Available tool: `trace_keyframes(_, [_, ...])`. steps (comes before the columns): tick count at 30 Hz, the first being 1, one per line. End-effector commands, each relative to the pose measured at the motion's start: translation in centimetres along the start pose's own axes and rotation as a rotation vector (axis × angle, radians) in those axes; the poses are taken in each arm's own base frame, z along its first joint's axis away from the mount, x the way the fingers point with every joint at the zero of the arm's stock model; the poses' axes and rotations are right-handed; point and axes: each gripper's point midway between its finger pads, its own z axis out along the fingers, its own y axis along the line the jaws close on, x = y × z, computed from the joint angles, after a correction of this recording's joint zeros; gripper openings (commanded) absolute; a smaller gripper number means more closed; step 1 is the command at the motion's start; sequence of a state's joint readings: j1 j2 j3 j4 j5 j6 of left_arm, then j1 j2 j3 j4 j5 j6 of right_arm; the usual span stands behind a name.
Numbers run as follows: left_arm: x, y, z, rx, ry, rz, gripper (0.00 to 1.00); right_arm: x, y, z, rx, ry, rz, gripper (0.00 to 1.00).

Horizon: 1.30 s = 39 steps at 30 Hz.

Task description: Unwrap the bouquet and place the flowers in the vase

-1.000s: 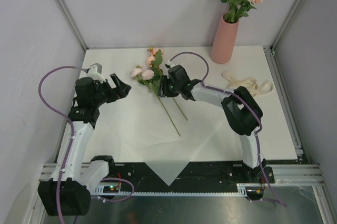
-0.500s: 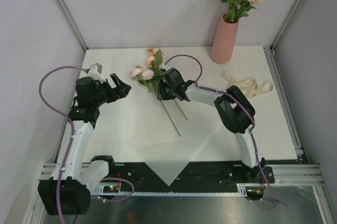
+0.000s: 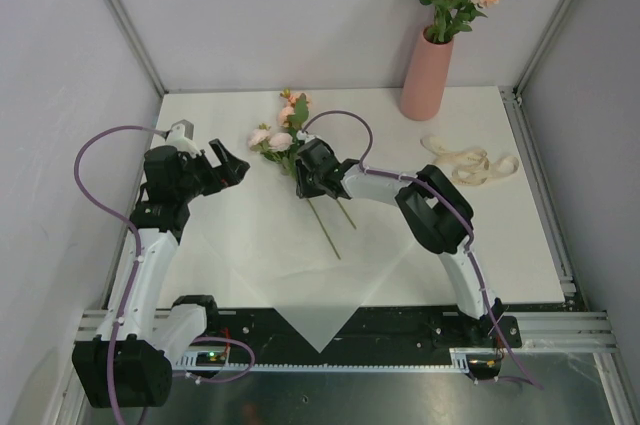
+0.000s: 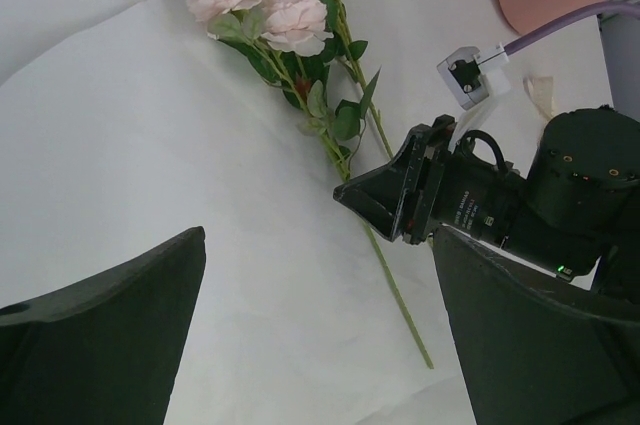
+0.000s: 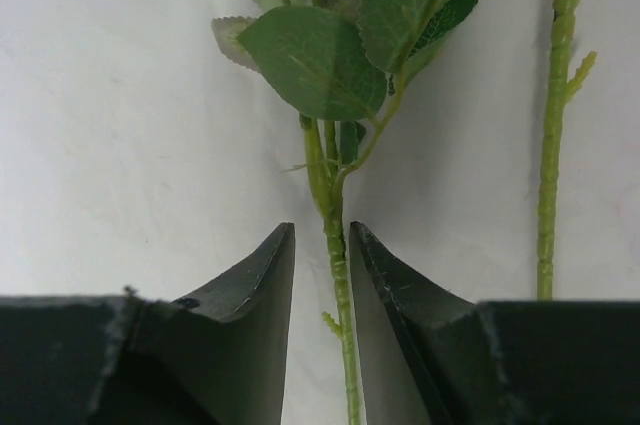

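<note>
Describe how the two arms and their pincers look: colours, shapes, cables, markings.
The left arm and right arm have white tubular links joined by bulky black joints. A purple cable loops along each. The left pincer and right pincer are matte black, with wedge-shaped fingers tapering to blunt tips. A small green light glows on the right wrist housing.
</note>
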State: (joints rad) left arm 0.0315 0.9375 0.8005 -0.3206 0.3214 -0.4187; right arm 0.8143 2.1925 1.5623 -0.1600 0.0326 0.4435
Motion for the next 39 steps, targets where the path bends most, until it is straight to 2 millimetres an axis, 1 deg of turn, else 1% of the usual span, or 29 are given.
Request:
trace_keyframes(1, [-1.3, -0.8, -0.3, 0.027, -0.036, 0.002, 1.00, -1.7, 0.7, 0.3, 0.022, -0.056, -0.028, 0.33])
trace_keyframes(4, [-1.4, -0.8, -0.4, 0.026, -0.039, 0.001, 1.00, -1.5, 0.5, 0.7, 0.058, -0.056, -0.047, 0.31])
trace_keyframes(8, [-1.4, -0.7, -0.3, 0.025, -0.036, -0.001, 1.00, -1.7, 0.3, 0.5, 0.086, -0.075, -0.064, 0.19])
trace_keyframes(10, [-1.4, -0.8, -0.4, 0.027, -0.037, 0.000, 1.00, -2.1, 0.6, 0.0, 0.083, -0.091, -0.068, 0.12])
trace_keyframes(14, [-1.4, -0.7, -0.4, 0.024, -0.038, 0.000, 1.00, -4.1, 1.5, -1.9, 0.053, -0.169, -0.054, 0.02])
trace_keyframes(17, [-1.3, -0.7, -0.3, 0.022, -0.038, -0.001, 1.00, -5.9, 2.2, -3.5, 0.024, -0.246, -0.025, 0.00])
trace_keyframes(19, [-1.3, -0.7, -0.3, 0.021, -0.036, -0.003, 1.00, -7.6, 3.2, -4.9, -0.013, -0.309, -0.012, 0.00])
trace_keyframes(24, [-1.3, -0.6, -0.3, 0.017, -0.036, -0.004, 1.00, -11.8, 4.9, -8.8, -0.076, -0.443, -0.004, 0.00])
trace_keyframes(27, [-1.3, -0.6, -0.3, 0.018, -0.036, -0.003, 1.00, -14.6, 5.3, -11.4, -0.106, -0.545, -0.021, 0.00])
trace_keyframes(29, [-1.3, -0.6, -0.3, 0.019, -0.038, -0.002, 1.00, -16.6, 5.2, -13.5, -0.118, -0.635, -0.046, 0.00])
trace_keyframes(31, [-1.3, -0.7, -0.3, 0.021, -0.039, -0.002, 1.00, -18.7, 4.9, -16.1, -0.124, -0.730, -0.072, 0.00])
trace_keyframes(34, [-1.4, -0.8, -0.4, 0.026, -0.041, -0.001, 1.00, -21.3, 3.9, -19.3, -0.120, -0.840, -0.095, 0.00])
trace_keyframes(36, [-1.4, -1.0, -0.6, 0.032, -0.044, -0.002, 1.00, -23.1, 3.1, -21.8, -0.116, -0.934, -0.109, 0.00])
trace_keyframes(39, [-1.5, -1.2, -0.7, 0.044, -0.047, -0.004, 1.00, -25.3, 2.2, -25.6, -0.112, -1.085, -0.168, 0.00])
